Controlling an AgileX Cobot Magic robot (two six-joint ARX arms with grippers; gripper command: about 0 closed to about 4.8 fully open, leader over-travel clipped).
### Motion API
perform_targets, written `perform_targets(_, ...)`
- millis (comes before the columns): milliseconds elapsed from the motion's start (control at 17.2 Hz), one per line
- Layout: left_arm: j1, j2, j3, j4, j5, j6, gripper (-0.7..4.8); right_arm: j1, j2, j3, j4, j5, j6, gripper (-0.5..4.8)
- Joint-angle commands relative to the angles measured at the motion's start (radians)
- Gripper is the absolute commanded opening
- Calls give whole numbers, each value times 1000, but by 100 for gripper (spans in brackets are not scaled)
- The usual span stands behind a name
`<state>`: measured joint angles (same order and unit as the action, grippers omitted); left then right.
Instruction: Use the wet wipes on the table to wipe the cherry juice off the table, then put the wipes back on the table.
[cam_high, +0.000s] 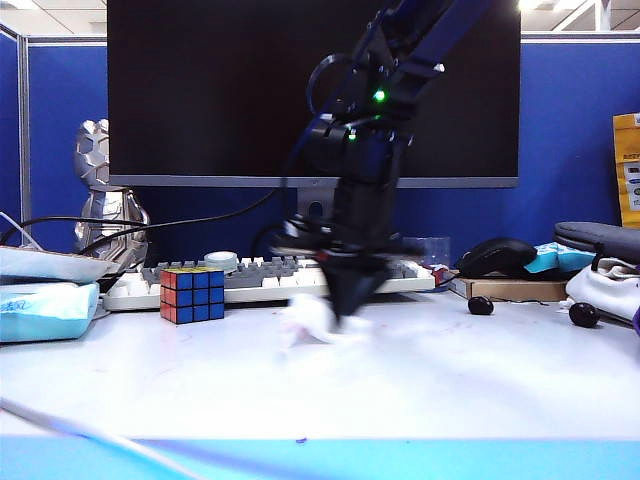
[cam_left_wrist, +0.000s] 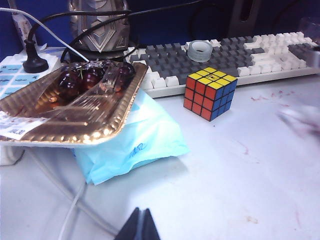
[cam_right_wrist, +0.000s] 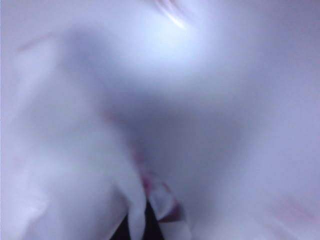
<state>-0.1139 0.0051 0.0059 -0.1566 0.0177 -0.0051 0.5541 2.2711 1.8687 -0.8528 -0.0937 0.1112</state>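
The white wet wipes (cam_high: 308, 320) lie bunched on the table (cam_high: 450, 385) in front of the keyboard, blurred by motion. My right gripper (cam_high: 345, 308) points down onto them, shut on the wet wipes (cam_right_wrist: 75, 165), whose pink-stained folds wrap its dark fingertips (cam_right_wrist: 145, 227). Cherry juice shows as thin red smears (cam_left_wrist: 265, 96) near the keyboard and a faint streak (cam_left_wrist: 243, 146) on the table (cam_left_wrist: 225, 190). In the left wrist view the wipes are a white blur (cam_left_wrist: 300, 117). My left gripper (cam_left_wrist: 142, 214) hovers low over the table's left part, shut and empty.
A Rubik's cube (cam_high: 192, 294) stands before the keyboard (cam_high: 250, 280). A gold tray (cam_left_wrist: 30, 131) of cherries rests on a pale blue tissue pack (cam_left_wrist: 135, 142). Two loose cherries (cam_high: 481, 305) (cam_high: 583, 315) lie right. A tape roll (cam_left_wrist: 202, 50) sits on the keyboard; cables run at the left.
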Motion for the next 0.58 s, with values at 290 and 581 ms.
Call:
perform_targets(290,2,-3,-1,-10,5,-3,-2,112,24,-8,-111,-29,-103,-6)
perform_targets(581,2,-3,-1,-10,5,-3,-2,38,24,0,145,148,-5,-6)
